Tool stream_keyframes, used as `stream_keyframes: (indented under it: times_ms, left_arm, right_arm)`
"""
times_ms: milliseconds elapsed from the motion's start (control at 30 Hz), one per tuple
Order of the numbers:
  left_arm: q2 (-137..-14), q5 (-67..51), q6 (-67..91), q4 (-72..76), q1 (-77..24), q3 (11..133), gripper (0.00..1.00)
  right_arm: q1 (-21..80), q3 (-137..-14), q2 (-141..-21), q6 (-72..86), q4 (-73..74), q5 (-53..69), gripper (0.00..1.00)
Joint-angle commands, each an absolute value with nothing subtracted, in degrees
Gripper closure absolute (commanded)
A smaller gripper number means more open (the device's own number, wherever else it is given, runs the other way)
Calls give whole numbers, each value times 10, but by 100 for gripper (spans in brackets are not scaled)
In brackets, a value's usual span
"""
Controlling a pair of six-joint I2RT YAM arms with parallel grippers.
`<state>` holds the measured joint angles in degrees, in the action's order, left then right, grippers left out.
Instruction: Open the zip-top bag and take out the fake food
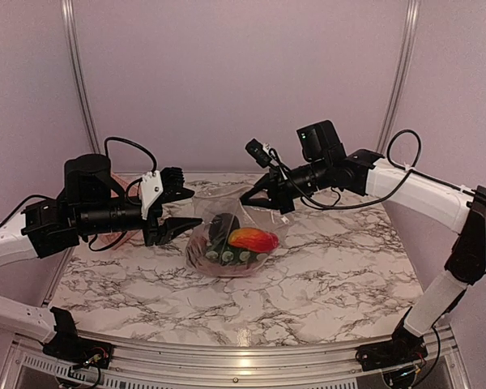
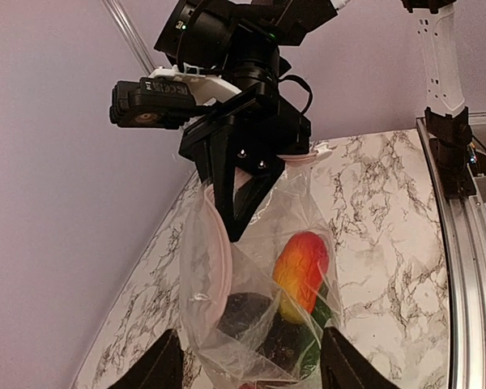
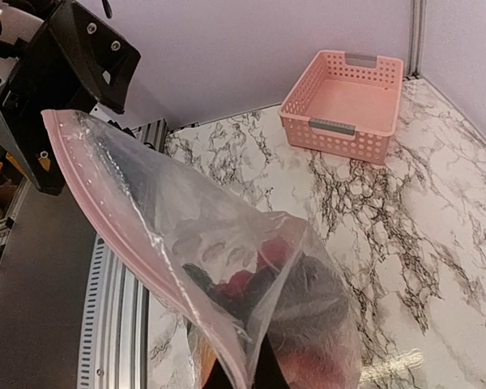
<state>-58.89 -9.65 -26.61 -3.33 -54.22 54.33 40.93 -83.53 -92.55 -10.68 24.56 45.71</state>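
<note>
The left pincer is stretched out level over the left half of the counter. Its jaws stand apart and hold nothing, and they point straight at the near side of the bag. From its own camera the two fingers flank the bag's lower bulge, though I can't tell whether either one touches the plastic. My guess is that it sits there to catch one wall of the bag so the other arm has something to pull against.

Behind that arm, in the far left corner of the counter, is a pink slatted basket, well apart from the action and probably meant to receive the pieces.

Around the middle of the counter, a little toward the far edge, hangs the zip-top bag. Its belly hangs above the marble and its top is drawn up and back. The fake food has slumped to the bottom: a red-and-orange fruit on top, with dark and green pieces under it. With the weight down there, the zip end is left slack and free to work on. Whether the seal has parted anywhere I can't make out.

The right pincer comes in from the far right and is clamped tight on the bag's upper edge at the zip strip, holding it off the surface so the opening faces the other arm.
</note>
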Motion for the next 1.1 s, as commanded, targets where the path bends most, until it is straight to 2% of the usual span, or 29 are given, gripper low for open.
stream_keyframes:
  times_ms: [0, 233, 500, 633, 800, 1067]
  left_arm:
    - [-615, -79, -314, -26, -556, 565, 46]
    - [-624, -64, -320, -5, -559, 567, 59]
    - [-637, -50, -339, 7, -562, 587, 61]
    - [-652, -50, -353, -7, -564, 598, 70]
    - [-666, -48, -355, -23, -565, 600, 85]
    - [-656, -45, -345, -18, -564, 588, 91]
  right_arm:
    - [413, -858, -926, -105, 239, 496, 100]
    - [412, -854, -929, -103, 236, 518, 100]
    - [412, -861, -942, -101, 239, 530, 100]
    - [412, -863, -945, -101, 239, 536, 100]
    - [412, -863, -946, -103, 240, 543, 100]
    - [412, -864, -943, -105, 240, 555, 100]
